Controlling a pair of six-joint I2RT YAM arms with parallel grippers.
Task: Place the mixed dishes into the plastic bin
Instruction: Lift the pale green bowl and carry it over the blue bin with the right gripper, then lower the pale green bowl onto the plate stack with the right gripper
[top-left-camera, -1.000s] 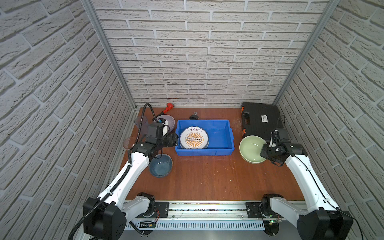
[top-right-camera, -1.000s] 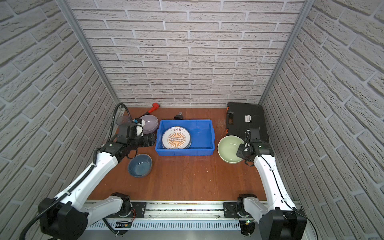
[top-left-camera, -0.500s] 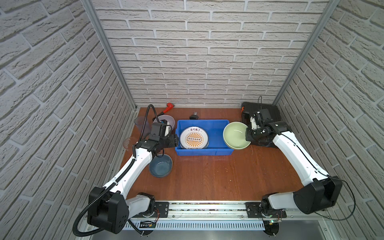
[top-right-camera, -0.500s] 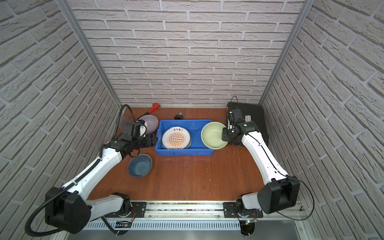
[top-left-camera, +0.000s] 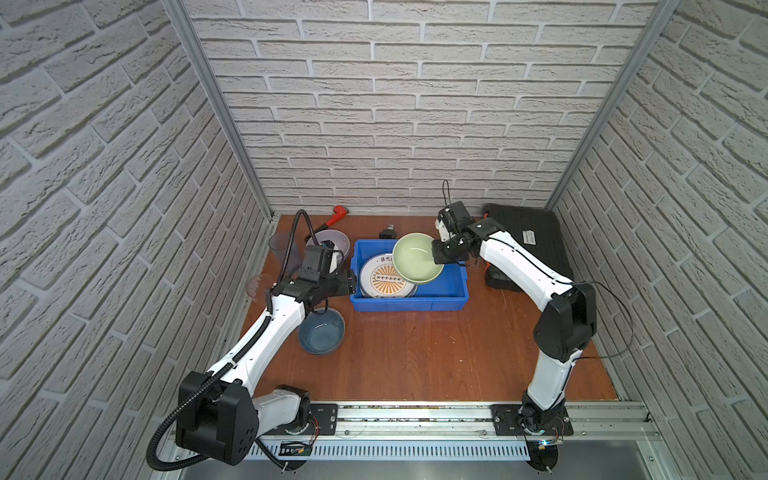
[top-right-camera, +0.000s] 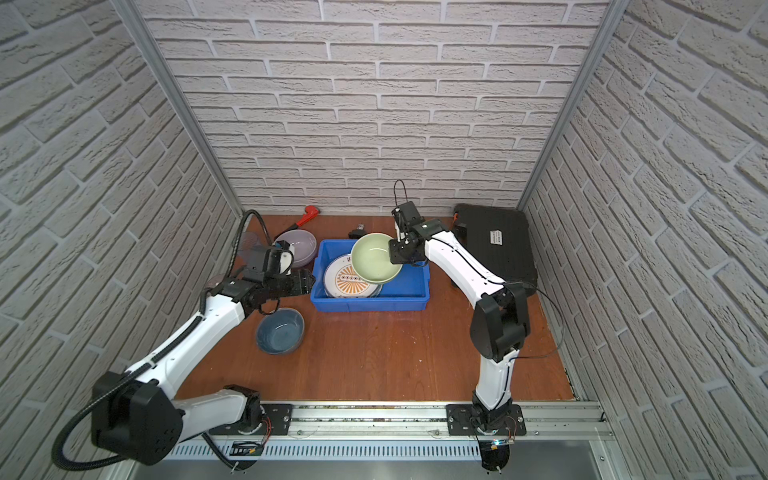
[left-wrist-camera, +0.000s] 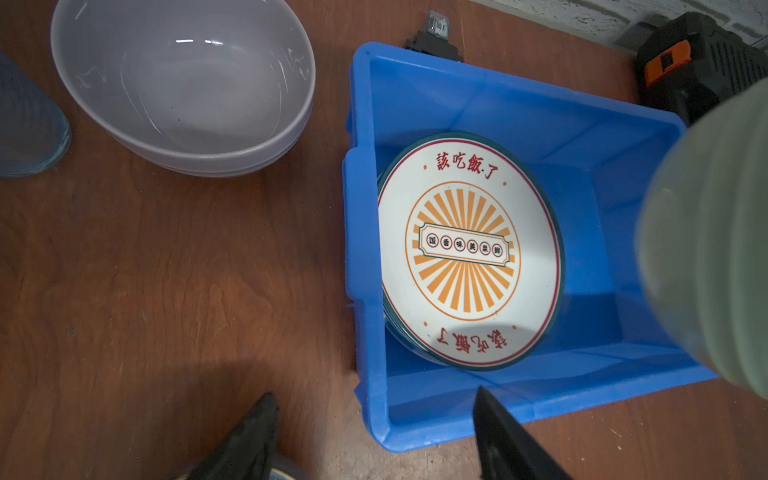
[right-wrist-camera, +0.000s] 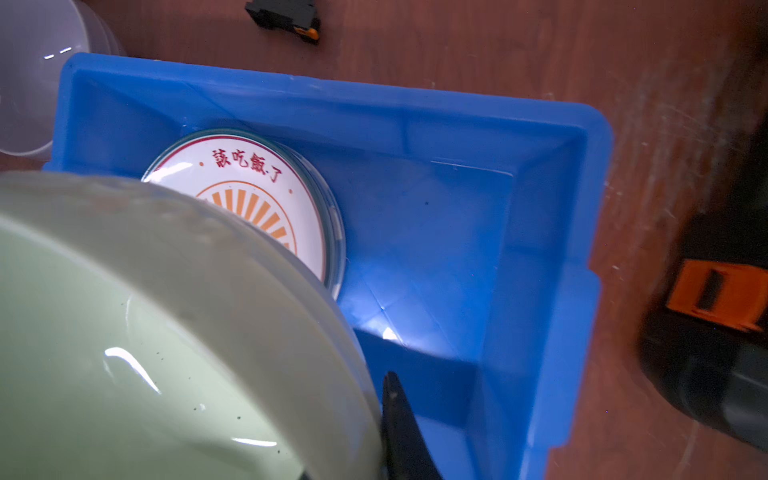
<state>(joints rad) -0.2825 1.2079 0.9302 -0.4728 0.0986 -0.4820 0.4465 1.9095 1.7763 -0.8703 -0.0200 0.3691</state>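
Dark blue bowl (top-left-camera: 321, 330) sits at 8 o'clock of the blue bin (top-left-camera: 409, 305). Left gripper (left-wrist-camera: 374, 397), spread and empty, hovers at its 9 o'clock wall. Right gripper (top-left-camera: 437, 254) pinches the pale green bowl (top-left-camera: 417, 259) at 3 o'clock above the bin, hiding the orange-sunburst plate (top-left-camera: 384, 280) at 2 o'clock.

Wooden table (top-left-camera: 415, 353): blue bin (top-left-camera: 409, 306), dark blue bowl (top-left-camera: 321, 331), lilac bowl (left-wrist-camera: 183, 83), wrench (top-left-camera: 334, 215), black case (top-left-camera: 523, 232).

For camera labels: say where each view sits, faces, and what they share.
Top views: high in front, facing down and back; left arm, right arm, right hand gripping the pale green bowl over the blue bin.
Left wrist: left arm, down past open left hand onto sunburst plate, lilac bowl.
Right wrist: right arm, down over bowl into bin; one finger shows.
Shared: bin and plate.
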